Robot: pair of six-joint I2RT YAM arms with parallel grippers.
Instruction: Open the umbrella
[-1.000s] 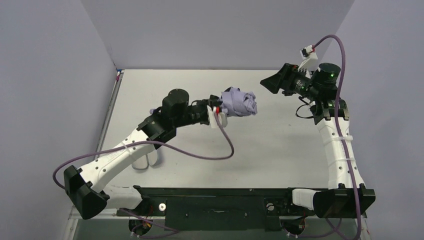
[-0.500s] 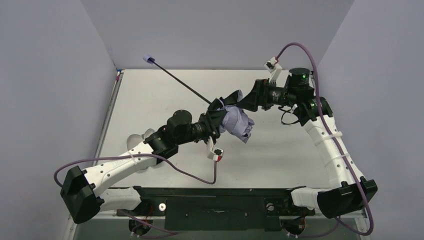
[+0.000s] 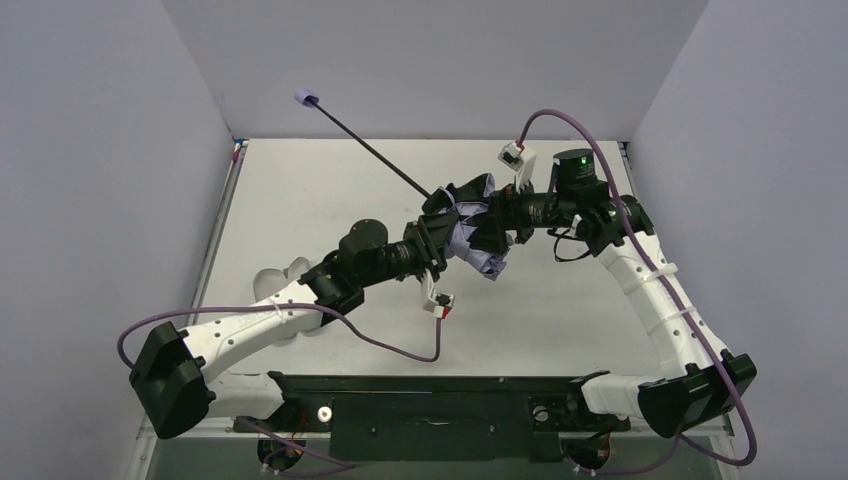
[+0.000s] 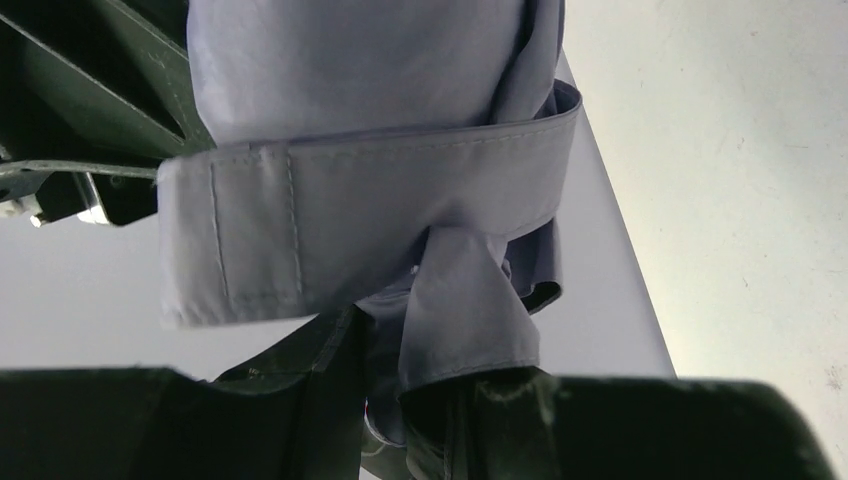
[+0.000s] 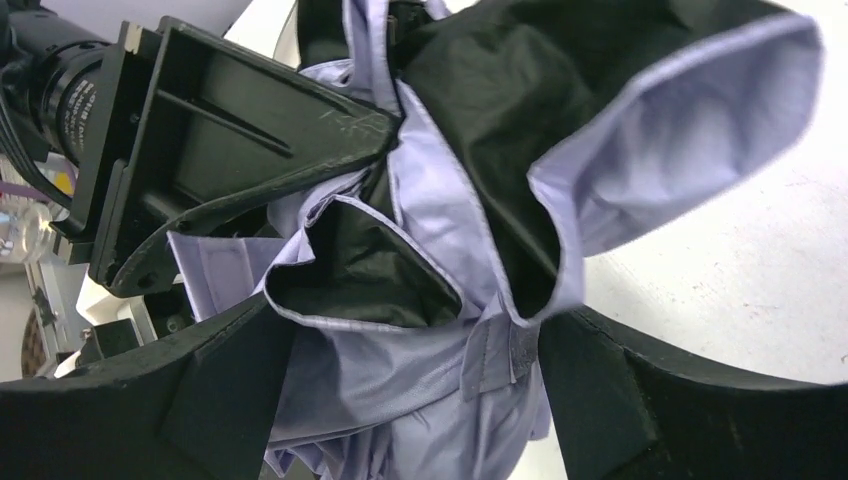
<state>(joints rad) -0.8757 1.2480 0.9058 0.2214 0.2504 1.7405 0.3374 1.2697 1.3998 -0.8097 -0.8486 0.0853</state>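
Observation:
The umbrella (image 3: 480,250) is a crumpled lavender bundle held above the table's middle, black lining (image 5: 350,270) showing in its folds. Its thin black shaft (image 3: 370,150) runs up and back-left to the small lavender handle (image 3: 306,97). My left gripper (image 3: 437,240) is shut on the bundle's base, where fabric folds (image 4: 460,310) run down between its fingers (image 4: 650,420). A closure strap (image 4: 330,215) still wraps the canopy. My right gripper (image 3: 484,216) comes from the right. It is open wide, and its fingers (image 5: 640,400) stand on either side of the bundle (image 5: 400,380).
A small whitish pouch (image 3: 285,275) lies on the table (image 3: 600,330) beneath my left arm. Purple cables (image 3: 400,350) loop off both wrists. Grey walls (image 3: 120,150) close in the left, back and right sides.
The shaft now sticks out to the back left. My right gripper swung in from the far right and straddles the bundle, opening wider. The canopy has loosened, showing black lining.

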